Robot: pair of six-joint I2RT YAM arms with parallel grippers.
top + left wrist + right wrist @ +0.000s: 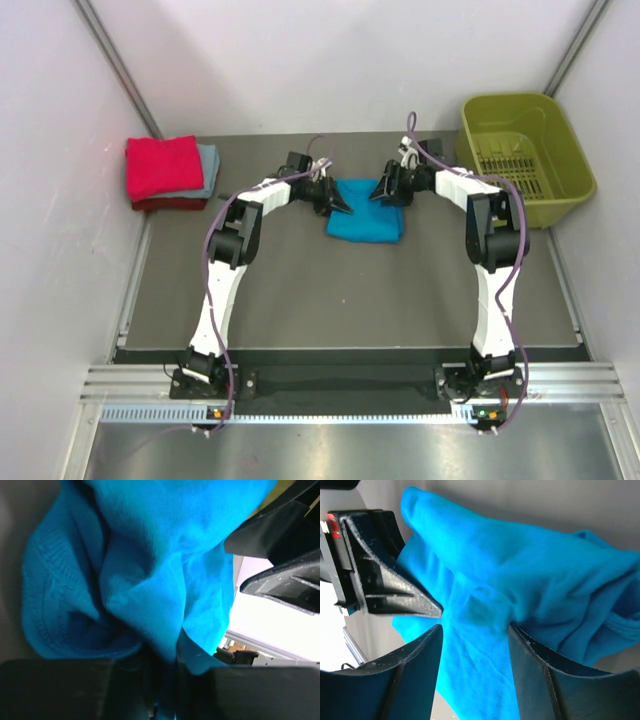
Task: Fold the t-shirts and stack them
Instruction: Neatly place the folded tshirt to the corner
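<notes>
Teal t-shirt (366, 225) is clenched in the left pincer (340, 206); the right pincer (382, 193), facing it, straddles a fold, jaws apart, grip impossible to tell.

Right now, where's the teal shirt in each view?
Top external: teal shirt just above frame centre, between left gripper and right gripper.
Left wrist: fills left and centre, running down into the camera's own fingers.
Right wrist: centre and right, showing between the camera's own fingers.
Shared landmark: left gripper, at the shirt's left edge from above, frame bottom in its own view, black wedge upper left in right wrist view.
</notes>
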